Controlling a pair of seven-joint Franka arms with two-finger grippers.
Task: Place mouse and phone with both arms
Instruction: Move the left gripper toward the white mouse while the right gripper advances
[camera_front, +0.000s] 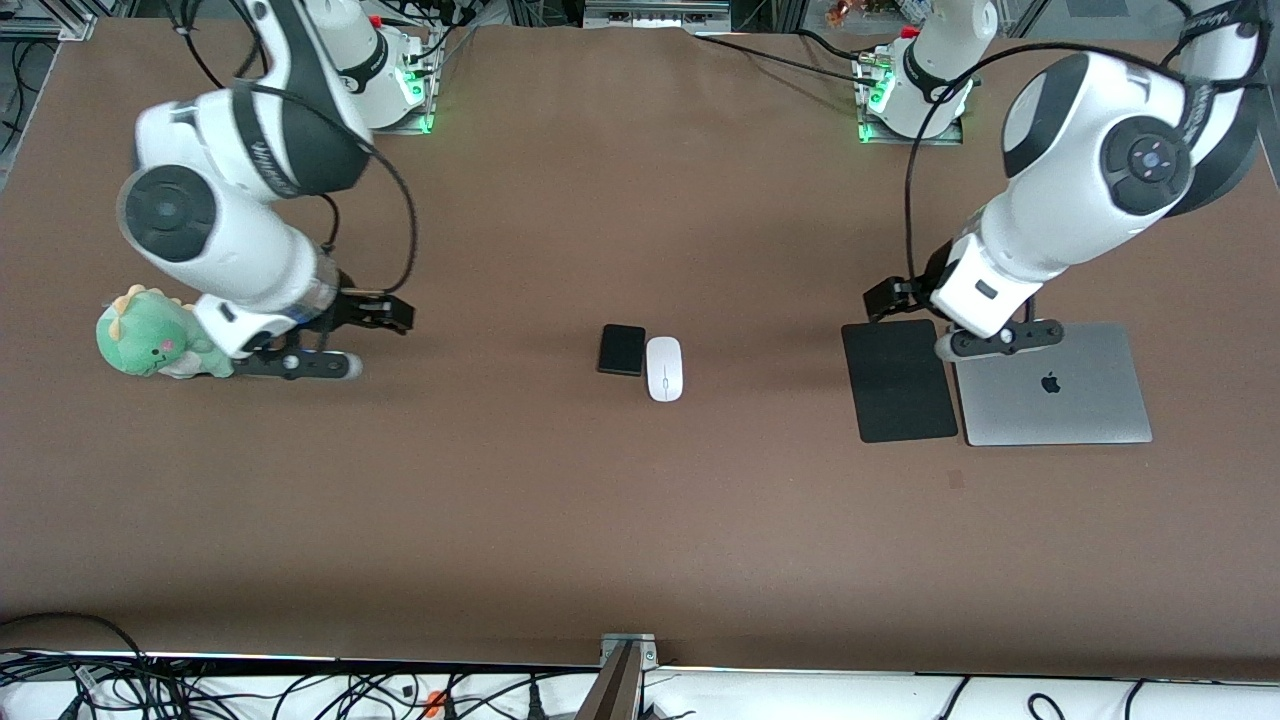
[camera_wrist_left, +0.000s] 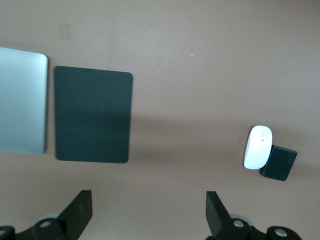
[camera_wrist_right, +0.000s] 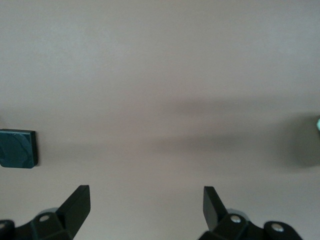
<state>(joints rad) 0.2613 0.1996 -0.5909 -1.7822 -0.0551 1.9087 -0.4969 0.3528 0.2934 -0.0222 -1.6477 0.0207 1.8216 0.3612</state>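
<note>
The white oval mouse (camera_front: 664, 368) and the small black phone (camera_front: 622, 350) lie side by side, touching, in the middle of the brown table, the phone toward the right arm's end. The left wrist view shows both the mouse (camera_wrist_left: 258, 146) and the phone (camera_wrist_left: 278, 163); the right wrist view shows only the phone (camera_wrist_right: 18, 148). My left gripper (camera_front: 1000, 340) hangs open and empty over the adjoining edges of the mouse pad and laptop (camera_wrist_left: 149, 200). My right gripper (camera_front: 300, 366) hangs open and empty over bare table beside a green plush toy (camera_wrist_right: 146, 195).
A large flat black mouse pad (camera_front: 898, 380) (camera_wrist_left: 93, 114) and a closed silver laptop (camera_front: 1052, 384) (camera_wrist_left: 22, 102) lie side by side toward the left arm's end. A green dinosaur plush (camera_front: 150, 338) sits toward the right arm's end. Cables run along the table's front edge.
</note>
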